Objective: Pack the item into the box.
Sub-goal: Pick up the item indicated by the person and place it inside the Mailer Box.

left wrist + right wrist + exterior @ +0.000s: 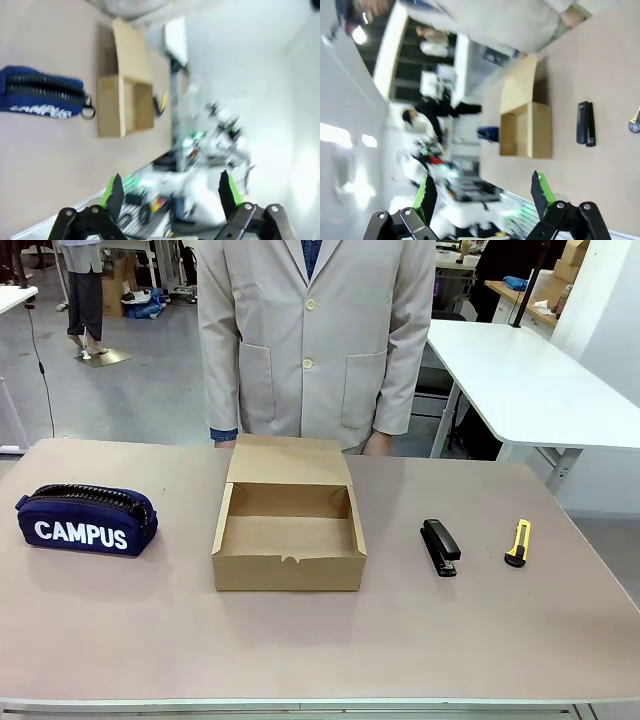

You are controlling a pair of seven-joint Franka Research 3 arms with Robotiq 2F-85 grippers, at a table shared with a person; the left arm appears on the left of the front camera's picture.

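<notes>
The item, a navy-blue zippered pouch (86, 521) with white "CAMPUS" lettering, lies on the table's left side, apart from the box. It also appears in the left wrist view as the pouch (42, 92) at the upper left. The box (288, 530), shallow brown cardboard with its flap lid tipped back toward the person, stands open and empty at the table's middle; the same box (125, 95) and box (526, 122) appear in both wrist views. My left gripper (170, 192) is open, far from the pouch. My right gripper (482, 192) is open too, holding nothing.
A black stapler (440, 546) and a yellow utility knife (517, 542) lie right of the box. A person in a light coat (315, 340) stands at the far edge behind the box. Bare tabletop (320, 640) spreads along the near side. A white table (520, 380) stands back right.
</notes>
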